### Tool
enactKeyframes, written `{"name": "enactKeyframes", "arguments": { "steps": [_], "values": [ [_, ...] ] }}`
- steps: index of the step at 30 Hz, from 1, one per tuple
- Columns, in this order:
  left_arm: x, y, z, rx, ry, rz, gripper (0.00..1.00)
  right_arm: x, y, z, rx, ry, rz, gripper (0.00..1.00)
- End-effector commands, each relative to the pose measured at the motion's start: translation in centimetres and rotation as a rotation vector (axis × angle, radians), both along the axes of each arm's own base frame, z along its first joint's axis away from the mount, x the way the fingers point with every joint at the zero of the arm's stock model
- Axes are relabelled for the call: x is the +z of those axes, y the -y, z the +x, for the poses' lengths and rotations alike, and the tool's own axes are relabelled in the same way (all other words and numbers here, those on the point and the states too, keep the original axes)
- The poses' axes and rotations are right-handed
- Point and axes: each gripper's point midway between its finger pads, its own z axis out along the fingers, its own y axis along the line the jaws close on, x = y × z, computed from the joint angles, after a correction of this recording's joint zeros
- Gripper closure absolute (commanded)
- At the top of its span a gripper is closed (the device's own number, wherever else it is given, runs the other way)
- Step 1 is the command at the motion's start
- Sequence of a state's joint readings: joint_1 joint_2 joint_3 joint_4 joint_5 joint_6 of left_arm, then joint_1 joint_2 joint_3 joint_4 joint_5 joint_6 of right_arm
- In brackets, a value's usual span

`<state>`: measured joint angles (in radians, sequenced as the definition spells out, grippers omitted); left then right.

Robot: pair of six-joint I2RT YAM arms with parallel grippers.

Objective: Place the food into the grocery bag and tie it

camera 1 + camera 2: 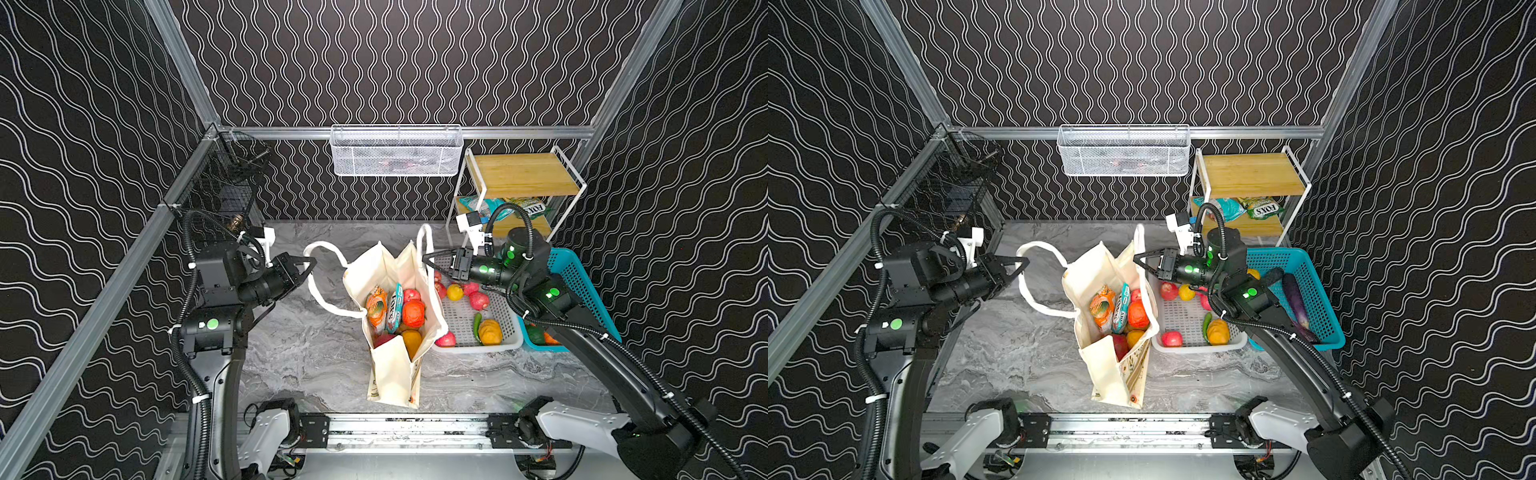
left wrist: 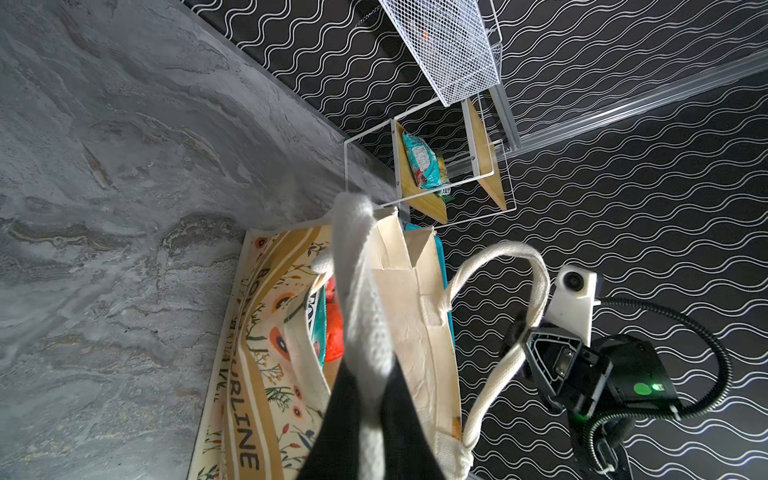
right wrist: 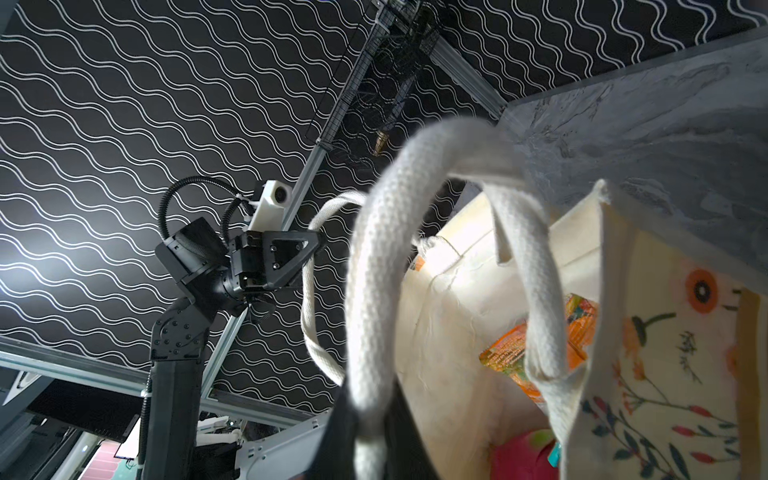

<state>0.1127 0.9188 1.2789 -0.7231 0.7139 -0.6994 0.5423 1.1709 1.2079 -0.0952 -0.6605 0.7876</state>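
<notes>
At the middle of the grey marbled tabletop [image 1: 299, 357], your cream canvas tote bag with flower print [image 1: 395, 374] stands upright with its mouth open. Inside it you can see a shiny orange snack packet [image 1: 377, 307], a teal snack packet [image 1: 394, 309], a round orange fruit [image 1: 413, 313] and a yellow-orange fruit [image 1: 411, 340] below them.

Your left gripper [image 1: 312, 262] is clenched on the bag's thick cream left handle [image 2: 361, 291], which loops out to the left of the bag. Your right gripper [image 1: 424, 258] is clamped on the cream right handle [image 3: 374, 291], raised above the bag's right edge.

Just beside the bag on the right sits a white perforated plastic basket [image 1: 478, 348] holding more fruit and vegetables, with a teal plastic basket [image 1: 582, 282] touching its far side.
</notes>
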Motion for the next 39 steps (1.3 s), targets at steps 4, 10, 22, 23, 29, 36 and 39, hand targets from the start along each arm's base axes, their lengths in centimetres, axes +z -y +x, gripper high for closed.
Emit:
{"name": "enactKeyframes", "arguments": {
  "steps": [4,10,22,23,29,36,39],
  "values": [
    [1.1,0.2,-0.4,-0.024,0.035,0.023,1.00,3.8,0.7,-1.2,0.001,0.057,0.049,1.00],
    [1.6,0.3,-0.3,-0.037,0.031,0.036,1.00,5.6,0.8,-2.5,0.038,0.052,0.114,1.00],
    [4.4,4.9,0.1,-0.152,0.090,0.011,1.00,1.8,-1.7,-1.3,0.079,-0.012,0.116,1.00],
    [4.4,5.5,0.2,-0.163,0.088,0.014,1.00,1.6,-2.1,-1.4,0.083,-0.013,0.115,1.00],
    [4.0,9.3,0.7,-0.217,0.101,0.045,1.00,0.7,-4.4,-1.9,0.122,-0.022,0.125,1.00],
    [4.5,13.9,1.1,-0.278,0.136,0.083,1.00,-1.0,-6.3,-1.7,0.146,-0.047,0.144,1.00],
    [4.9,14.6,1.5,-0.274,0.148,0.091,1.00,-1.7,-6.6,-1.6,0.147,-0.055,0.142,1.00]
  ]
}}
